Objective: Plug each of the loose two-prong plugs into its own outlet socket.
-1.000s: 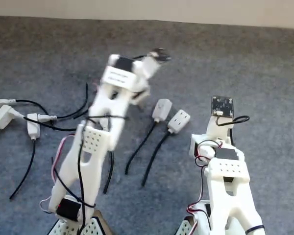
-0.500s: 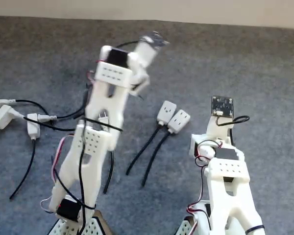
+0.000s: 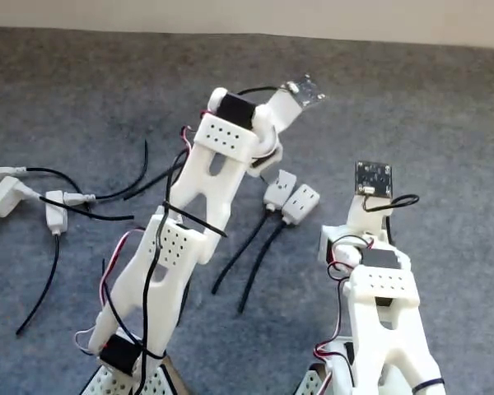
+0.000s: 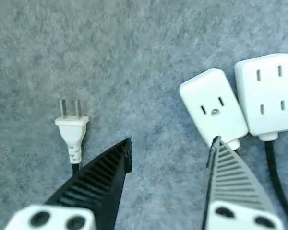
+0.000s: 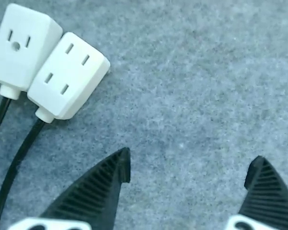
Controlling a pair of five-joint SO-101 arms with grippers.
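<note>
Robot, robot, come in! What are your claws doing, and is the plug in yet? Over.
Left gripper open, empty. Right gripper open, empty. Two-prong plug loose on carpet, unplugged. Outlet sockets side by side, nothing in the way.

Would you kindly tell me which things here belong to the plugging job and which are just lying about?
For the job: two-prong plug, three-hole socket, four-slot socket beside it, left pincer open above them.
Lying about: white cord ends at the table's left edge, too small to tell plugs from sockets.
</note>
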